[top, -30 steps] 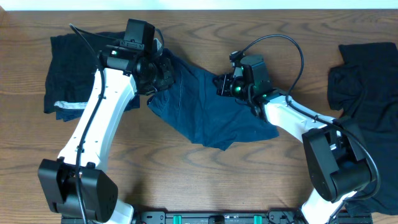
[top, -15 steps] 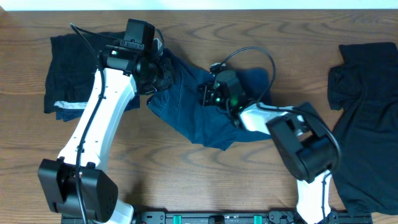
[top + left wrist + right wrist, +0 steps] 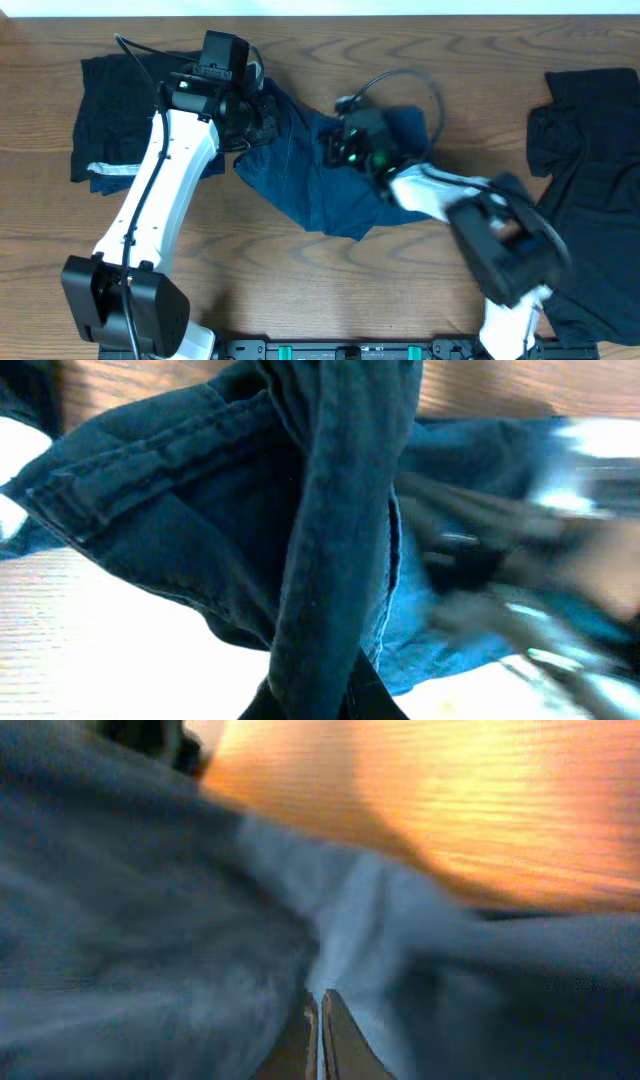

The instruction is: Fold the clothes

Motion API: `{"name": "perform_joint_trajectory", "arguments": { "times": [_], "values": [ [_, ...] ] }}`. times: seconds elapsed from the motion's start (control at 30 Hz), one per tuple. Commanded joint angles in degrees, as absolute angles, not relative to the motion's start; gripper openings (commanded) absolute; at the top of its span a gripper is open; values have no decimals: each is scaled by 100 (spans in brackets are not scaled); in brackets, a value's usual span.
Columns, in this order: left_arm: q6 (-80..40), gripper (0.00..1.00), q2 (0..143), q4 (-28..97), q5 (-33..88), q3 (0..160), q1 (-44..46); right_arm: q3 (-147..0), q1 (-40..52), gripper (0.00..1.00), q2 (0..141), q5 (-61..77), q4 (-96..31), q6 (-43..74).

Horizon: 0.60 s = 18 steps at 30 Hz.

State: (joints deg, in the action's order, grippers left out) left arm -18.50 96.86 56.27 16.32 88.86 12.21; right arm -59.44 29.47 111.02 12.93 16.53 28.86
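Note:
A blue denim garment (image 3: 320, 195) lies crumpled in the middle of the wooden table. My left gripper (image 3: 262, 115) is shut on its upper left part, and the cloth hangs in a thick fold from the jaws in the left wrist view (image 3: 330, 510). My right gripper (image 3: 335, 150) is blurred with motion over the garment's upper middle. In the right wrist view its fingers (image 3: 320, 1010) are pressed together with the blue cloth (image 3: 130, 920) all around them. A flap of the garment (image 3: 410, 125) lies bunched behind the right wrist.
A dark folded garment (image 3: 115, 110) with a white label lies at the back left. A black garment (image 3: 590, 150) is spread along the right edge. Bare wood (image 3: 300, 290) shows in front of the blue garment.
My right gripper has swung left across the blue garment. My left gripper has stayed put, holding the cloth.

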Motion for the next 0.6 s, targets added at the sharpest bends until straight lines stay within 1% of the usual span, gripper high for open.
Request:
{"name": "perform_joint_trajectory", "arguments": {
  "times": [0.0, 0.13, 0.27, 0.37, 0.57],
  "values": [
    [-1660, 6, 9535, 5658, 1367, 9052, 1229, -6027, 2399, 1, 9883, 1389, 657, 2613],
    [-1651, 6, 9535, 5651, 1372, 9052, 1260, -6027, 1844, 1, 9087, 1225, -1234, 1739],
    [-1658, 6, 9535, 5618, 1369, 9052, 1415, -6012, 1446, 1, 9041, 698, -2373, 1203],
    [-1658, 6, 9535, 5531, 1369, 9052, 1575, -5961, 1247, 1, 9258, 642, -2670, 1007],
    [-1772, 6, 9537, 5277, 1367, 9052, 1806, -5907, 1105, 1, 10116, 528, -2554, 954]
  ]
}}
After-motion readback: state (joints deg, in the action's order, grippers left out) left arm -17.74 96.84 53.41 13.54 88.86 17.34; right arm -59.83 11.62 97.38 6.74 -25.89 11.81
